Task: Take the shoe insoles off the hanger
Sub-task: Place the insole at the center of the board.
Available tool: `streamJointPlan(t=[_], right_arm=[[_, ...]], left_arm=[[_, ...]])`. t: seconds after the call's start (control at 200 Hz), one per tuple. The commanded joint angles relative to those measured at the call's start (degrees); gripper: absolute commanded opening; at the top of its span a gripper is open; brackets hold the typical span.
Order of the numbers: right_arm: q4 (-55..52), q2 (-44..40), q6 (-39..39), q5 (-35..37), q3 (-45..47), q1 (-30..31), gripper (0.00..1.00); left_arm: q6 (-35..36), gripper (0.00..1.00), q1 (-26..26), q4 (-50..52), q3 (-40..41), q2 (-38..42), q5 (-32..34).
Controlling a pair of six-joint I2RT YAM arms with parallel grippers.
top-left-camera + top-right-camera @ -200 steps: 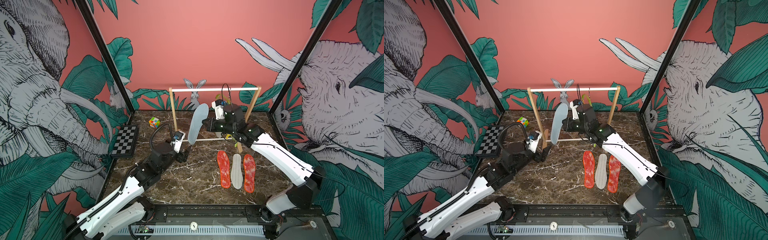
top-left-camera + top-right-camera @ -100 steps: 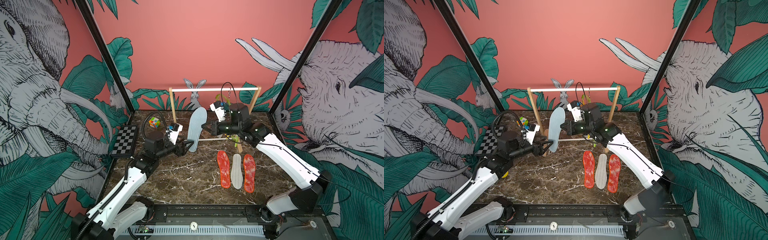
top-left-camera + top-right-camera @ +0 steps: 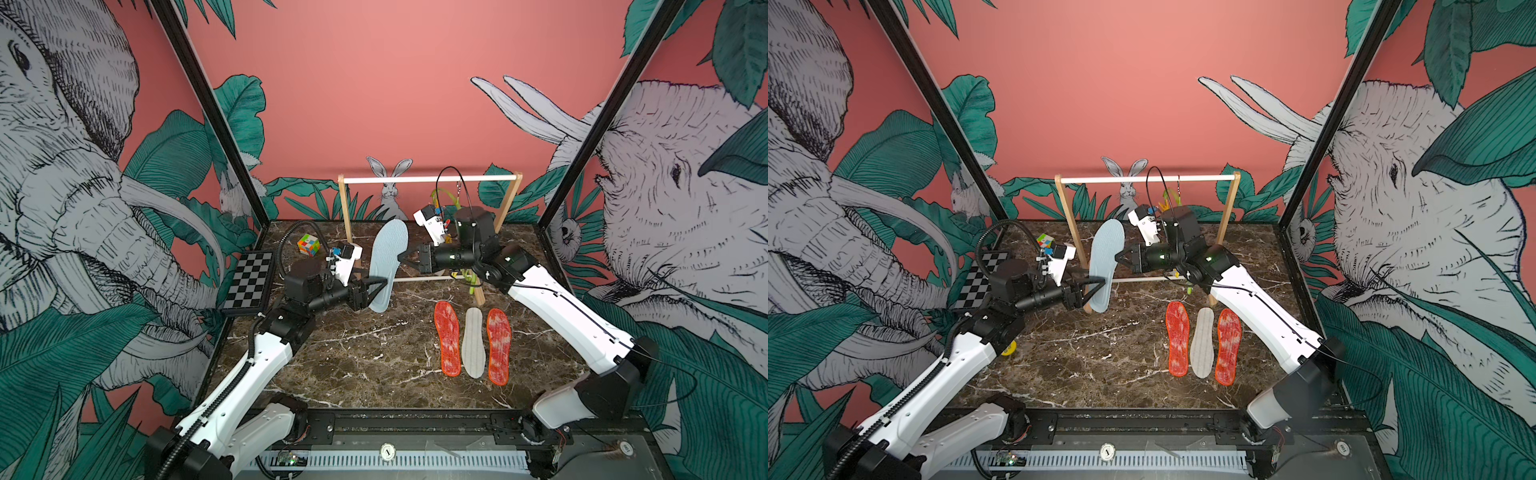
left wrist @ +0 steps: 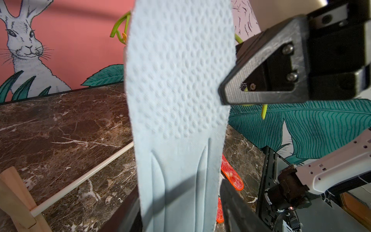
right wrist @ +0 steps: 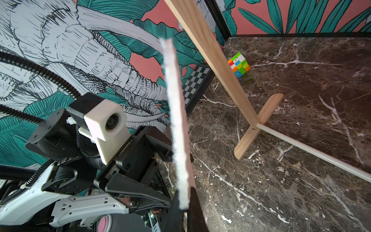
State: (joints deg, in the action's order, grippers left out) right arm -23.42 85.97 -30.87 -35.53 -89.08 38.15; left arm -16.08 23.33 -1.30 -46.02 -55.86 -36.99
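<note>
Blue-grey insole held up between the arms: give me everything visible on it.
The blue-grey foam-looking shoe insole is foot-shaped: dimpled bumps over the wide forefoot, long moulded ridges toward the heel, a pale fuzzy edge. It stands nearly upright, toe up, apparently off the brown marble tabletop, near one post of the wooden rack. The black right claw is shut on its side edge mid-length. The black left claw straddles its heel end; whether it grips is unclear.

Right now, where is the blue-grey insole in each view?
Top view: blue-grey insole upright at centre.
Top view: insole just left of centre.
Left wrist: insole fills the middle.
Right wrist: insole edge-on, a thin pale strip.
Shared landmark: wooden rack's white lower rod.
</note>
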Motion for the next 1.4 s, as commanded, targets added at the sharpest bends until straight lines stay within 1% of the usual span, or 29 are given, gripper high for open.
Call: streamJointPlan(t=[0.0, 0.06, 0.15, 0.285, 0.375, 0.43, 0.47, 0.475, 0.57, 0.585, 0.615, 0.71, 0.77, 0.83, 0.885, 0.925, 0.995, 1.035, 1.16, 1.25, 1.295, 1.32, 1.395], right_arm=[[2.6, -0.4, -0.2, -1.4, 0.7, 0.2, 0.00], [2.6, -0.5, -0.2, -1.4, 0.9, 0.2, 0.00], [2.5, -0.5, -0.1, -1.3, 0.9, 0.3, 0.00], [2.3, -1.0, 0.0, -1.0, 1.0, 0.3, 0.00], [2.2, -1.3, 0.1, -0.8, 1.0, 0.2, 0.00], [2.1, -1.7, 0.3, -0.6, 1.2, 0.3, 0.00], [1.9, -2.2, 0.5, -0.2, 1.2, 0.3, 0.01], [1.8, -2.2, 0.5, -0.1, 1.2, 0.3, 0.03], [0.9, -3.4, 1.4, 1.5, 1.3, 0.3, 0.16], [0.5, -3.7, 1.6, 2.0, 1.3, 0.2, 0.20], [0.0, -4.0, 2.0, 2.7, 1.1, 0.3, 0.25], [-2.2, -5.8, 3.6, 6.8, 0.9, 0.2, 0.42], [-3.6, -7.1, 4.7, 10.1, 0.5, 0.1, 0.50], [-4.5, -8.7, 5.7, 13.7, 0.5, -0.1, 0.54], [-4.9, -10.3, 6.8, 16.5, 0.6, -0.1, 0.58], [-5.4, -11.5, 7.5, 18.7, 0.5, -0.1, 0.61], [-7.1, -13.4, 8.7, 22.0, -0.3, -0.3, 0.64], [-8.4, -14.7, 9.4, 23.8, -1.2, -0.6, 0.64], [-12.3, -18.7, 11.3, 30.0, -2.8, -1.6, 0.69], [-14.0, -22.5, 12.5, 35.9, -2.1, -2.4, 0.73], [-14.8, -24.6, 12.8, 39.8, -1.2, -2.8, 0.76], [-15.1, -25.8, 12.9, 42.3, -0.5, -3.0, 0.79], [-15.7, -29.5, 13.3, 48.9, 2.2, -3.8, 0.84]], left_arm=[[-2.7, 0.59, -1.0, -4.0, 0.4, 0.9, -4.8], [-3.6, 0.56, -1.0, -4.8, 0.2, 0.5, -6.6], [-4.3, 0.45, -1.0, -5.3, 0.1, 0.2, -7.6], [-4.3, 0.24, -1.1, -4.7, 0.1, 0.4, -7.4], [-4.1, 0.14, -1.1, -3.9, 0.2, 0.7, -6.8], [-3.8, 0.05, -1.1, -2.9, 0.1, 1.0, -6.2], [-3.5, 0.00, -1.1, -2.5, 0.1, 1.2, -5.9], [-3.5, 0.00, -1.1, -2.4, 0.2, 1.2, -5.9], [-3.4, 0.00, -1.1, -1.3, 0.7, 1.8, -4.7], [-3.4, 0.00, -1.1, -1.0, 0.9, 1.9, -4.7], [-3.5, 0.00, -1.1, -0.6, 1.1, 2.1, -4.1], [-4.7, 0.00, -1.0, -0.3, 2.6, 2.4, -3.7], [-5.8, 0.00, -0.8, -0.6, 4.3, 2.7, -2.8], [-7.7, 0.00, 0.2, -2.4, 6.7, 3.2, -0.9], [-8.1, 0.00, 2.4, -2.8, 8.4, 3.3, 1.6], [-8.2, 0.00, 4.8, -2.7, 9.5, 3.2, 5.2], [-8.5, 0.00, 8.7, -3.5, 11.2, 2.4, 9.4], [-10.1, 0.00, 9.9, -4.6, 12.3, 1.6, 10.6], [-17.3, 0.00, 11.4, -9.5, 16.6, -1.1, 13.1], [-20.7, 0.00, 14.6, -14.6, 19.5, -2.7, 16.6], [-21.3, 0.00, 16.5, -14.5, 19.7, -3.4, 19.4], [-21.4, 0.00, 18.9, -14.4, 19.8, -4.0, 20.8], [-22.7, 0.00, 21.7, -15.1, 20.0, -5.9, 24.0]])
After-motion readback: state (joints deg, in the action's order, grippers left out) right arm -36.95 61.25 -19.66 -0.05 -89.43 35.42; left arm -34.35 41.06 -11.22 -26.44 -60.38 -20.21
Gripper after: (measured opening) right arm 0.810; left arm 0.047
